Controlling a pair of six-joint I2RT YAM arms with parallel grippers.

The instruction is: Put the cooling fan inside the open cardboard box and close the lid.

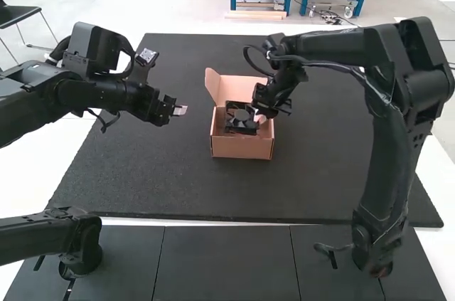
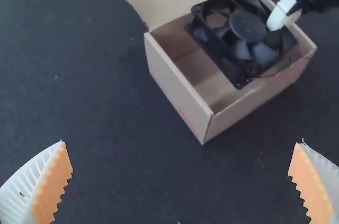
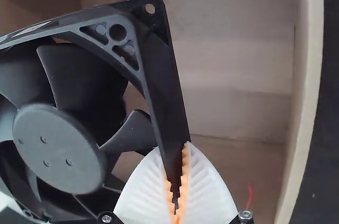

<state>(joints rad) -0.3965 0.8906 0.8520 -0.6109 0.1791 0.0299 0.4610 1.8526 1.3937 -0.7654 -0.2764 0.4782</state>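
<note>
A small cardboard box (image 1: 242,146) stands open in the middle of the black mat, its lid (image 1: 224,87) raised at the back left. The black cooling fan (image 1: 242,117) rests tilted in the box mouth, partly above the rim. My right gripper (image 1: 264,112) is shut on the fan's frame edge (image 3: 169,113), its white ribbed fingers (image 3: 204,187) pinching the thin wall. The fan (image 2: 241,36) and box (image 2: 212,83) also appear in the left wrist view, with a white finger (image 2: 280,12) of the right gripper on the fan. My left gripper (image 1: 178,109) hovers open to the left of the box, its fingers (image 2: 50,181) spread wide.
The black mat (image 1: 142,173) covers the table around the box, with bare mat in front and to both sides. A thin red wire (image 2: 275,75) from the fan hangs over the box's wall.
</note>
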